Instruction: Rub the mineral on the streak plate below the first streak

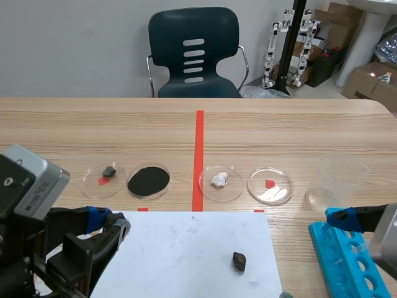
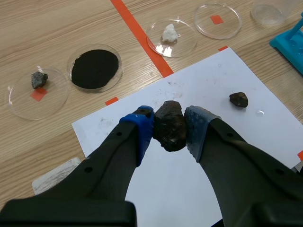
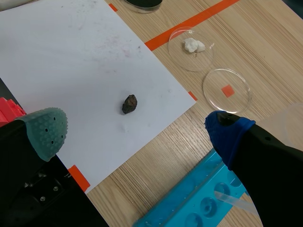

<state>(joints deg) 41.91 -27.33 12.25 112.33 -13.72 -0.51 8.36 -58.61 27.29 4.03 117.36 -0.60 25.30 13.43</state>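
Observation:
My left gripper (image 2: 169, 122) is shut on a dark brown lumpy mineral (image 2: 170, 132), held a little above the near left part of the white paper sheet (image 2: 199, 165). In the scene view this gripper (image 1: 110, 225) sits at the sheet's (image 1: 186, 254) left edge. Faint grey smudges (image 2: 166, 86) mark the sheet's far part. A second small dark mineral (image 1: 239, 261) (image 2: 238, 99) (image 3: 129, 103) lies on the sheet toward its right. My right gripper (image 3: 135, 123) is open above the sheet's (image 3: 71, 61) right edge, nothing between its fingers.
Beyond the sheet stand a dish with a grey rock (image 1: 103, 180), a black-filled dish (image 1: 148, 180), a dish with a white lump (image 1: 221, 182) and an empty dish (image 1: 270, 185). A clear beaker (image 1: 335, 180) and a blue tube rack (image 1: 350, 261) are at right.

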